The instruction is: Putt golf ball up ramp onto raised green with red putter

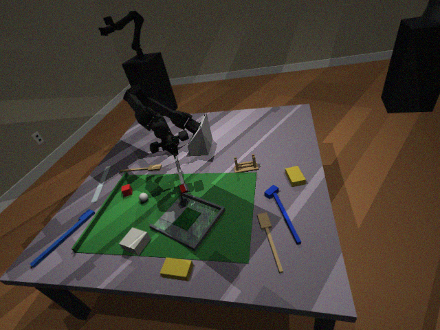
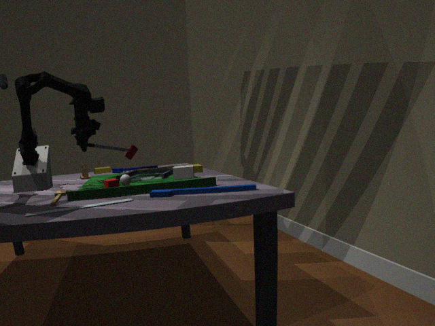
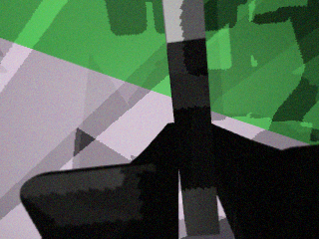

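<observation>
The table is filling the middle of the top view, and on its left half the green mat is lying flat, carrying the framed ramp with its raised green near the mat's centre. The arm is reaching down from the upper left of that view, and the gripper is hanging just above the mat's upper edge with its jaws clamped on the grey shaft of the red putter. In the wrist view the shaft is running straight up the frame between the two dark fingers, pinched near its butt end. In the exterior view the putter is sticking out almost level to the right of the gripper, its red head hanging in the air well above the mat. The golf ball is sitting on the mat left of the ramp, just right of a small red block. The putter looks like a thin, rigid, light rod with its weight out at the head, so a grip this far back is probably leaving a long lever that could let the shaft pivot or slide in the jaws on striking; a firm squeeze and a gentle, low stroke seem wise. The ball looks small, hard and free-rolling, likely to run off at a slight touch.
</observation>
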`<state>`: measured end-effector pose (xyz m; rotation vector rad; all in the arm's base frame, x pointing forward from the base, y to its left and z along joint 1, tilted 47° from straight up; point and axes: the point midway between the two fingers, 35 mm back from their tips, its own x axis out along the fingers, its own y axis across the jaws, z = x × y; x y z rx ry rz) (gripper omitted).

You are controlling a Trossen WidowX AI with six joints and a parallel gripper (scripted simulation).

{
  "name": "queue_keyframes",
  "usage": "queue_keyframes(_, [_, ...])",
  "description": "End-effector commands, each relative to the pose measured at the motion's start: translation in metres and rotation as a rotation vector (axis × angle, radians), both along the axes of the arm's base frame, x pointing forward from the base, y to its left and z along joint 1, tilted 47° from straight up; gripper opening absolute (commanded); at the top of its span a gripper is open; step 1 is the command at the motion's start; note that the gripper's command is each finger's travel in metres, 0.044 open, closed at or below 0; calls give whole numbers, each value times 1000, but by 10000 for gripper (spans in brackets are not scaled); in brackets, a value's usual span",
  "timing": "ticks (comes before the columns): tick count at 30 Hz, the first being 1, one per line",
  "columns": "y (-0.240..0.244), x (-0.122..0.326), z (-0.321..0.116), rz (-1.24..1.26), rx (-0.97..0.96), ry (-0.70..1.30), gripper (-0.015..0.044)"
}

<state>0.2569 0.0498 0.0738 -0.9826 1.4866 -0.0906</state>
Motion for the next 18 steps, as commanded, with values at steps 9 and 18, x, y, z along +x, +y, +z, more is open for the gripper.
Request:
queue_keyframes(9, [-51, -15, 51, -380, 4, -333, 0])
queue_keyframes(18, [-84, -32, 83, -616, -3, -567, 0])
